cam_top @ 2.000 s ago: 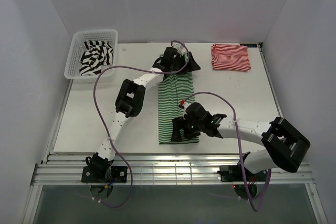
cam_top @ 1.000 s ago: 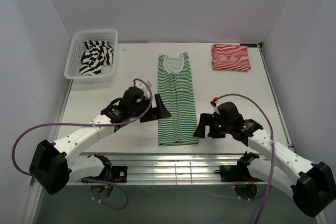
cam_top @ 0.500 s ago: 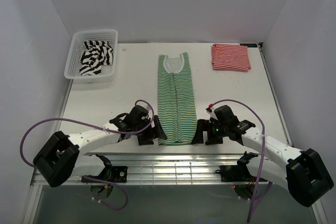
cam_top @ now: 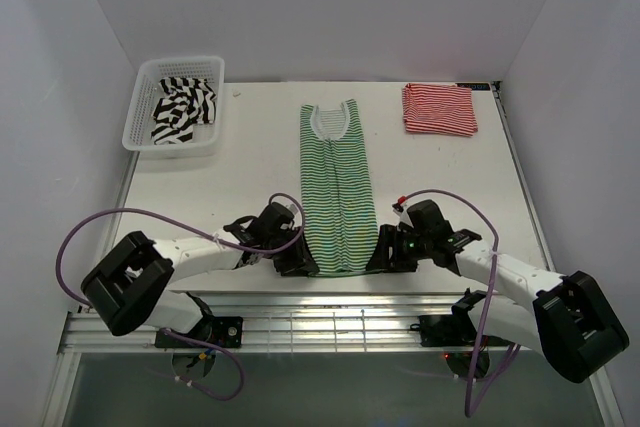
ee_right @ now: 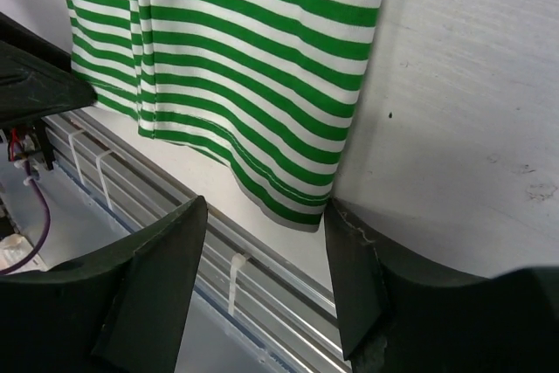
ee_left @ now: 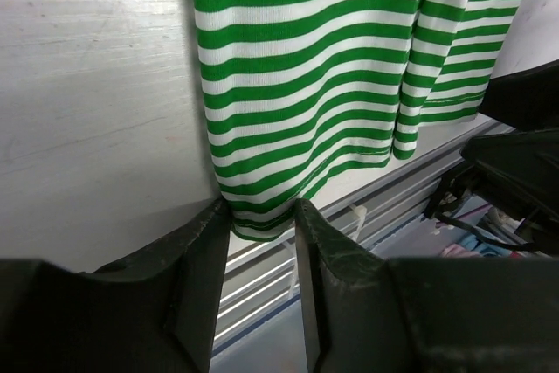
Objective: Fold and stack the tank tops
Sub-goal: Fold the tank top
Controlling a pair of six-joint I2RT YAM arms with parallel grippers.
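my left gripper (ee_left: 260, 216) stands narrow, fingers apart on either side of the green top (cam_top: 335, 187) at its 7 o'clock hem corner, with the cloth flat between them. my right gripper (ee_right: 266, 207) gapes wider around the 5 o'clock corner. the green top lies flat on the table (cam_top: 220, 197), neck toward 12. the red top (cam_top: 438, 109) sits folded at 1 o'clock. the black-and-white top (cam_top: 183, 109) is in the basket (cam_top: 180, 60) at 10.

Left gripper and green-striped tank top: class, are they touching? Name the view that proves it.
Touching. The left wrist view shows a hem corner of the green-striped tank top filling the gap between the fingers of the left gripper, meeting both.
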